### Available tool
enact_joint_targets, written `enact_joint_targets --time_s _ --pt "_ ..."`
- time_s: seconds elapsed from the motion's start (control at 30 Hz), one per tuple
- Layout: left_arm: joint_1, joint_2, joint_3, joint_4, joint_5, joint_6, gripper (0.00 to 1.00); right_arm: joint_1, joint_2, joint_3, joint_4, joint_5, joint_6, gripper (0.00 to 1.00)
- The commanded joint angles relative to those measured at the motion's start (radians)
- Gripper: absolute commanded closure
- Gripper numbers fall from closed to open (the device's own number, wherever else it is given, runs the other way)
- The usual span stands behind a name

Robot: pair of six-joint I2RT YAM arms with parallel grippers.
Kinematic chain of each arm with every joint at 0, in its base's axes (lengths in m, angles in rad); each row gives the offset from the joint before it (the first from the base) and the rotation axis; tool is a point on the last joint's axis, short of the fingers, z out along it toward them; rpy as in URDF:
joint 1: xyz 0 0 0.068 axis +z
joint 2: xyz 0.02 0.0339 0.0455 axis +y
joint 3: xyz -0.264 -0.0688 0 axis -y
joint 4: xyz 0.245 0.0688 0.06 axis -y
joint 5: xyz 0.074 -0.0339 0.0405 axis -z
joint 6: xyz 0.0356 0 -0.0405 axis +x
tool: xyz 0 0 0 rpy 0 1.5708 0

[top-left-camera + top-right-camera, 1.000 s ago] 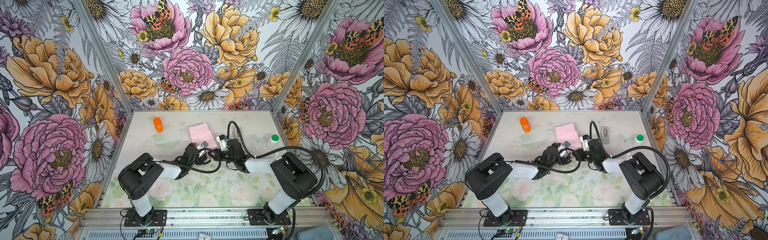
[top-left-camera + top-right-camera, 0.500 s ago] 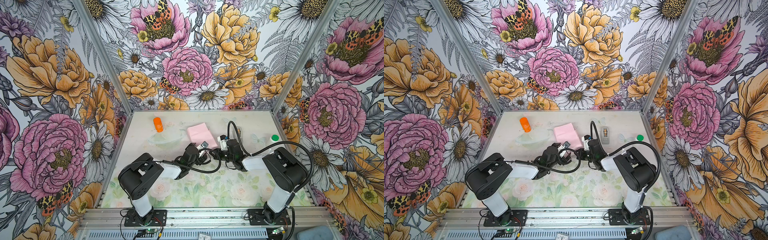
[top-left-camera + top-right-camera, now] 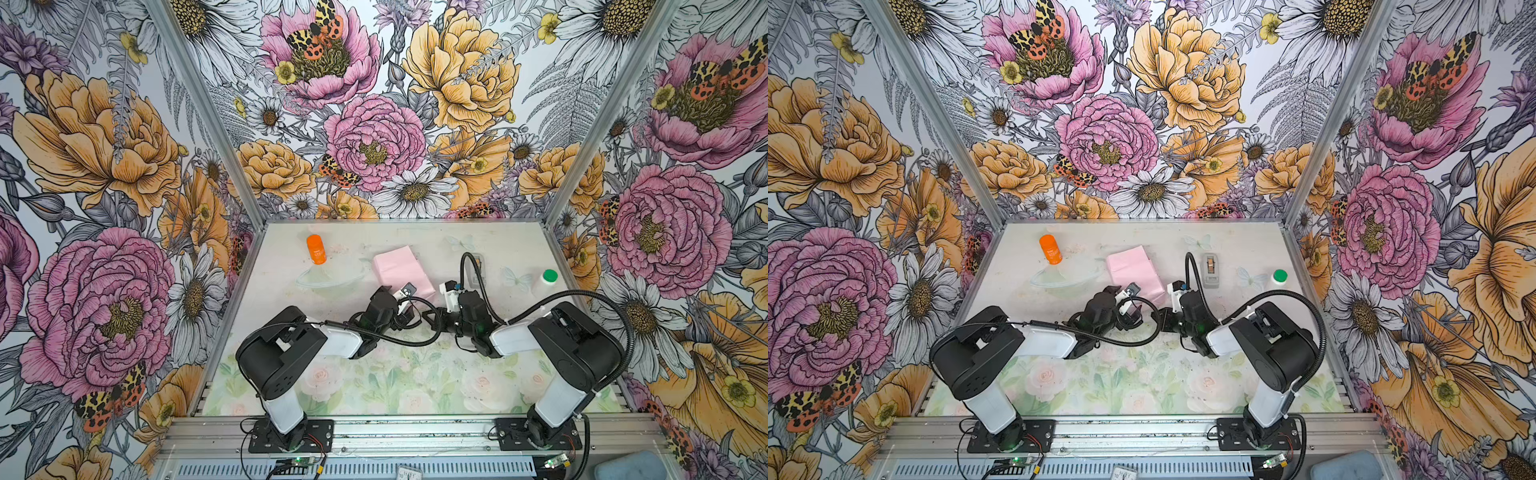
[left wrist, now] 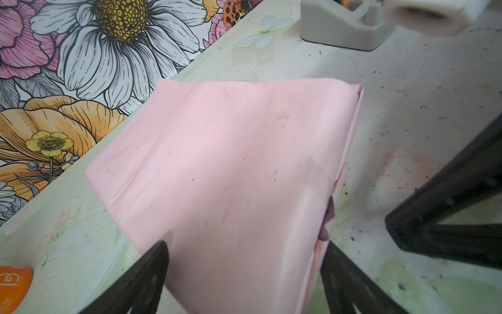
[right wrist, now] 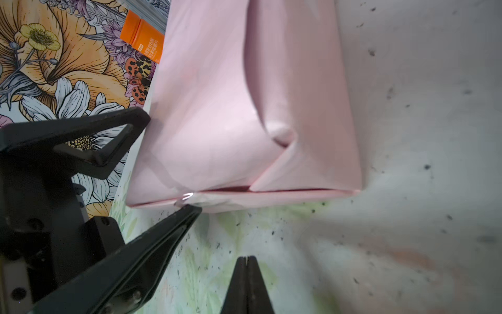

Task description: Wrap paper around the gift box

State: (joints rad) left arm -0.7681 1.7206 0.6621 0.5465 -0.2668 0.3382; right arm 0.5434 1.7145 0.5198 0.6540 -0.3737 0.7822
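Though hemmed on three sides by walls point(image 3: 104, 270) printed with outsized peonies, daisies and spotted moths, pale below: tabletop point(image 3: 374, 386) of faint roses and leaves near the front rail, whitish, stained and dark-flecked toward the back. From the left: orange bottle point(image 3: 316, 249) near the back. Next, the paper point(image 3: 401, 268), pale pink side out, folded into a boxy packet lying mid-tabletop toward the back, gift box hidden inside, a patch of clear tape at one edge. At the paper's near end, left gripper point(image 4: 244, 243), jaws spread wide to either side of it, tips touching or just beside the paper, no telling which. Just right of that and short of the paper, right gripper point(image 5: 245, 259), jaws pressed together on nothing visible. Farther right, grey tape dispenser point(image 3: 1210, 270), then a white bottle with a green cap point(image 3: 549, 277) near the right wall. Against a second ago: right arm point(image 3: 573, 349) with its big elbow joint a little nearer the middle; paper's far end slightly farther left; left arm point(image 3: 282, 353), both bottles and dispenser where they were
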Motion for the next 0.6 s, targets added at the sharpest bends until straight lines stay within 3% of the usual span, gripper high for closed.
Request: enact_joint_targets --time_s 0.0,0.57 --pt "0.003 -0.014 -0.023 -0.065 -0.005 -0.030 0.13 0.016 -0.019 0.031 0.048 0.026 0.007 1.00" --pt "0.003 -0.024 -0.023 -0.072 -0.005 -0.026 0.13 0.020 0.087 0.193 -0.020 0.064 -0.045 1.00"
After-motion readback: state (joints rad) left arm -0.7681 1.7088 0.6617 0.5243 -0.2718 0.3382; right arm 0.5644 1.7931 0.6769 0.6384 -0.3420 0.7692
